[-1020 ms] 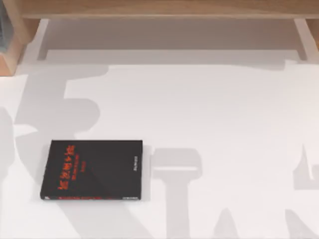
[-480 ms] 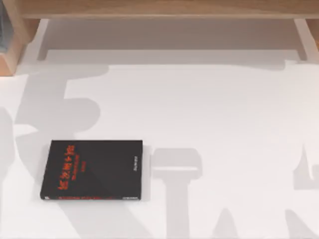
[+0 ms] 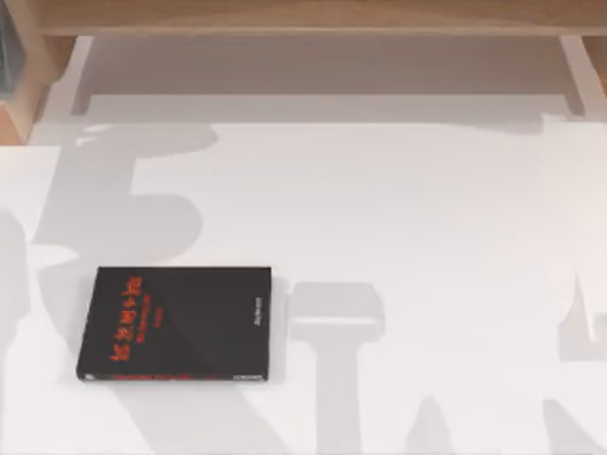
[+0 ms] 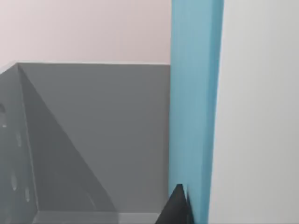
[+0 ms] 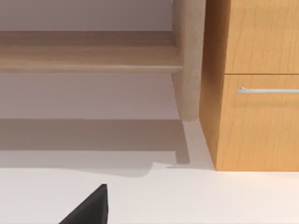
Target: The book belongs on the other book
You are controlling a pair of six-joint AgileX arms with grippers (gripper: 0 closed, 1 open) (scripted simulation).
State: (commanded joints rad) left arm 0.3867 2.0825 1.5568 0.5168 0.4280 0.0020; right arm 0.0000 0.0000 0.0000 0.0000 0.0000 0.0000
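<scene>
The other book (image 3: pixel 175 322), thin and black with red lettering, lies flat on the white table at the front left. The book (image 4: pixel 194 107) stands upright close in front of the left wrist camera, showing a light-blue cover with a white face beside it. A dark tip of my left gripper (image 4: pixel 177 211) sits right against the blue cover's lower edge. Behind the book is a grey-walled compartment (image 4: pixel 93 140). A dark part of my right gripper (image 5: pixel 88 208) hangs over the white table near a wooden cabinet.
A wooden shelf unit (image 3: pixel 303 17) runs along the table's back edge. In the right wrist view a wooden cabinet (image 5: pixel 257 93) with a drawer handle (image 5: pixel 266 90) stands beside a wooden post (image 5: pixel 189 60). Arm shadows fall across the table.
The arm shadow at the table's back left has spread slightly to the right. The black book has not moved.
</scene>
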